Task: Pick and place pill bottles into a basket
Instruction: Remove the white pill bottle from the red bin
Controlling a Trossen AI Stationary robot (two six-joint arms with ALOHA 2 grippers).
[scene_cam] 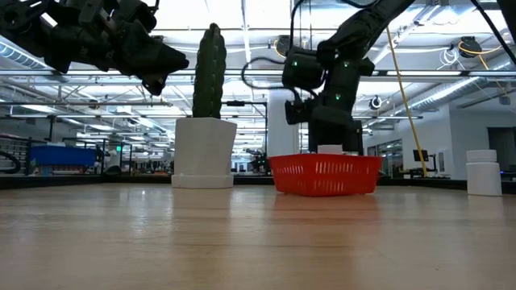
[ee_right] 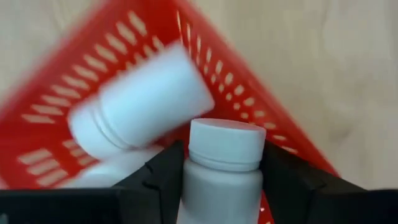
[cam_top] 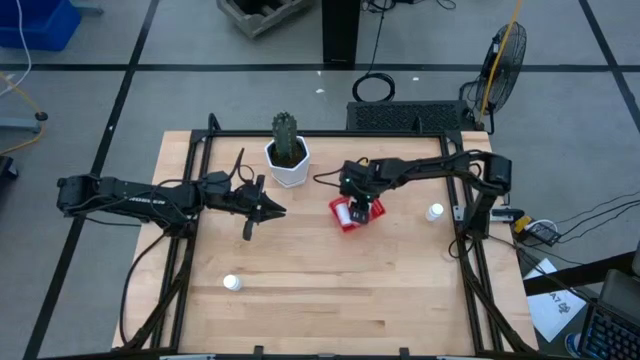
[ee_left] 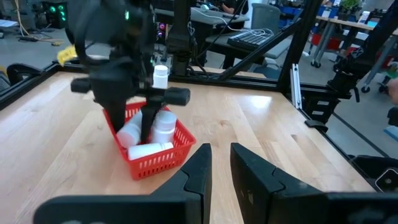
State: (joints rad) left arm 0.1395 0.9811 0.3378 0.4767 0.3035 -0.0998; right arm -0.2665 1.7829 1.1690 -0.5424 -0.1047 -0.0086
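The red basket stands right of the table's middle, with two white pill bottles lying in it. My right gripper hangs over the basket, shut on a third pill bottle. Two more bottles stand upright on the table, one near the right edge and one toward the near left. My left gripper hovers left of the basket, empty, with a narrow gap between its fingers. My right gripper pinches the bottle's body just below the cap between its two fingers, one on each side. The fingers come from above, pointing down into the basket. The cap end reaches past the fingertips, beside a bottle lying in the basket.
A white faceted pot with a green cactus stands at the far side, between the two arms. Bare wooden table lies along the near side. Black frame rails run along the table's edges.
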